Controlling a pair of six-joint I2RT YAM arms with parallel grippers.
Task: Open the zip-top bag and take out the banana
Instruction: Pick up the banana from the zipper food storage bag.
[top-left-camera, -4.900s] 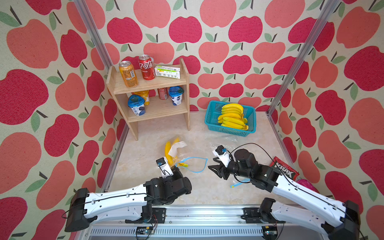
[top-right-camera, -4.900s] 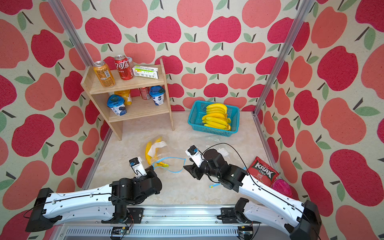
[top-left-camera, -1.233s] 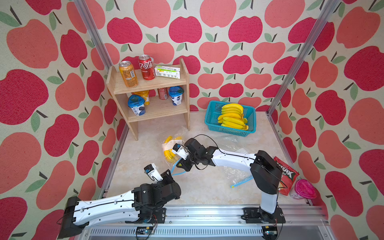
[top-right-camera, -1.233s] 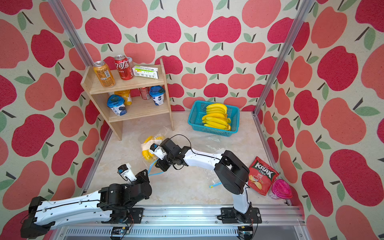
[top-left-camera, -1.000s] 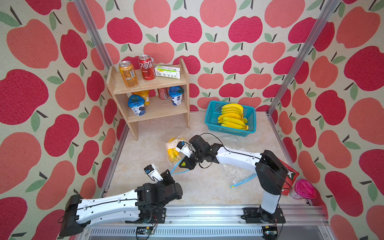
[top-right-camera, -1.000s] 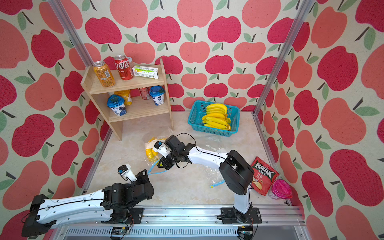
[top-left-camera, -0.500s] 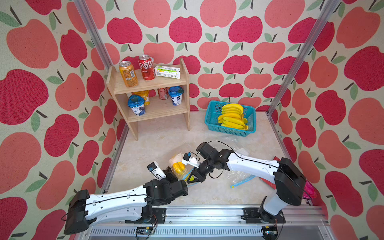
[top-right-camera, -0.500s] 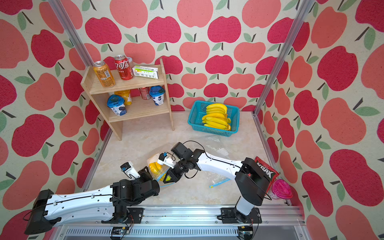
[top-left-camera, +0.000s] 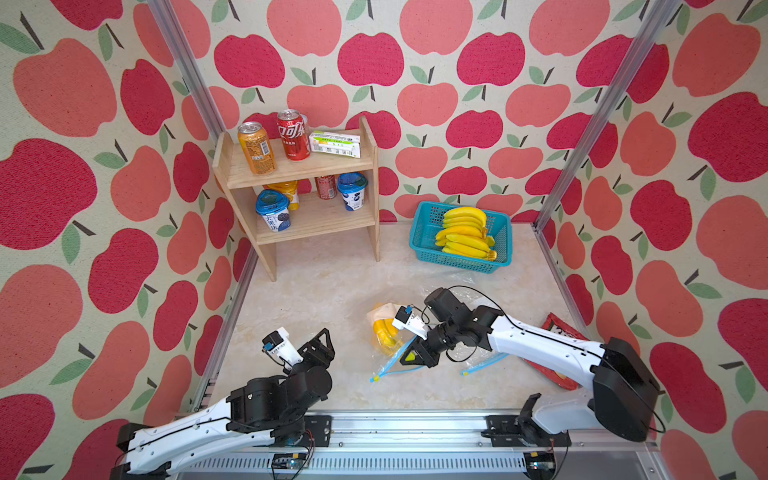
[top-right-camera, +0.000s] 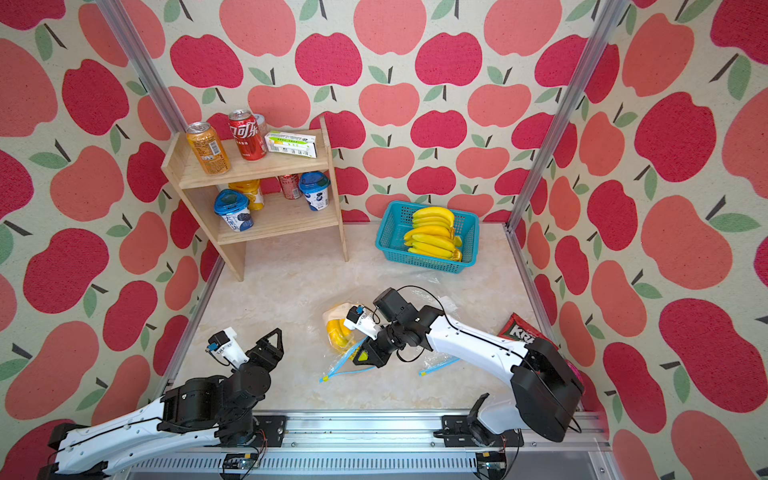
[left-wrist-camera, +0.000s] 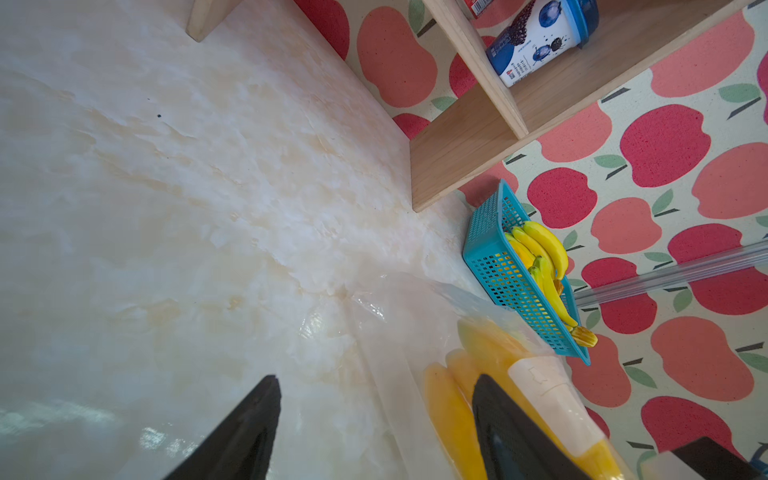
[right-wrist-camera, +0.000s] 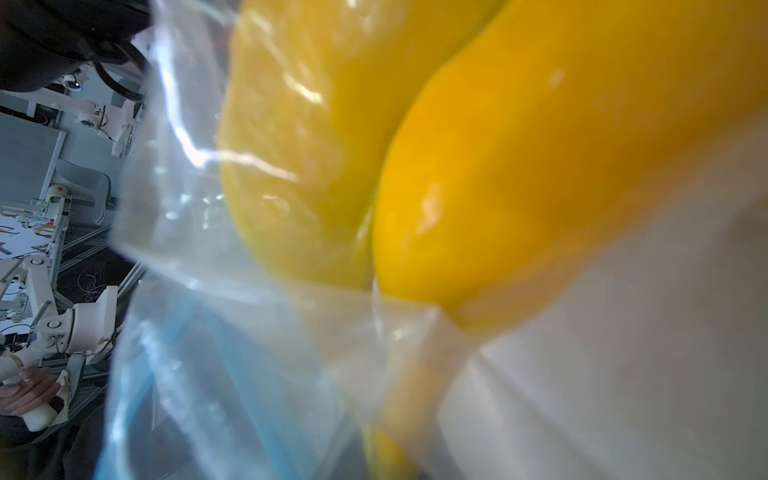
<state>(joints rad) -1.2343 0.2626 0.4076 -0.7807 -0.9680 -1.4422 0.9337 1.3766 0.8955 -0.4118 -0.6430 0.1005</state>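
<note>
Bag: The zip-top bag (top-left-camera: 384, 353) rests on the marble table (top-left-camera: 332, 286) between the two arms. Its blue zip strip (top-left-camera: 386, 370) faces the front rail and seems parted into a loop.
Banana: The banana (top-left-camera: 381, 332) sits inside the bag, yellow showing through the plastic. None of it is outside.
Right gripper (top-left-camera: 409, 360): Clamped on the bag's plastic beside the zip strip, apparently to hold the mouth up and steady.
Left gripper (top-left-camera: 318, 340): Jaws spread wide and empty, apart from the bag but aimed toward it. It looks ready to take the opposite lip or the fruit.
Backdrop: A blue basket (top-left-camera: 424, 249) of other bananas stands well behind, by the wall.
Stage: Opening looks nearly done; the banana is not yet taken out.
</note>
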